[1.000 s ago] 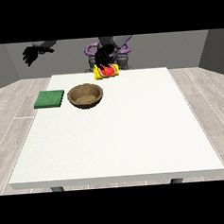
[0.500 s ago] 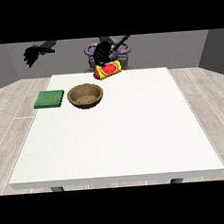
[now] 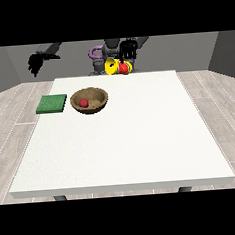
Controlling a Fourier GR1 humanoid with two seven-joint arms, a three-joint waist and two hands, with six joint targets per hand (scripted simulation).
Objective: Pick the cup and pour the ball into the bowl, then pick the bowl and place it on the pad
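Note:
A brown wooden bowl (image 3: 90,94) stands on the white table (image 3: 141,137) at the back left, with a small red ball (image 3: 83,103) inside it. The yellow and red cup (image 3: 117,67) hangs tipped on its side above the table's far edge, its mouth turned towards the bowl. The hand at the view's right (image 3: 128,49) is over the cup with its fingers curled down on it. The flat green pad (image 3: 52,103) lies just left of the bowl. The hand at the view's left (image 3: 36,62) is raised off the table's far left corner, holding nothing.
The robot's torso (image 3: 103,58) stands behind the far edge. Grey floorboards surround the table.
The hand with the cup has moved right and back, away from the bowl, and the cup is tipped less. The red ball now lies in the bowl. The other hand stays raised.

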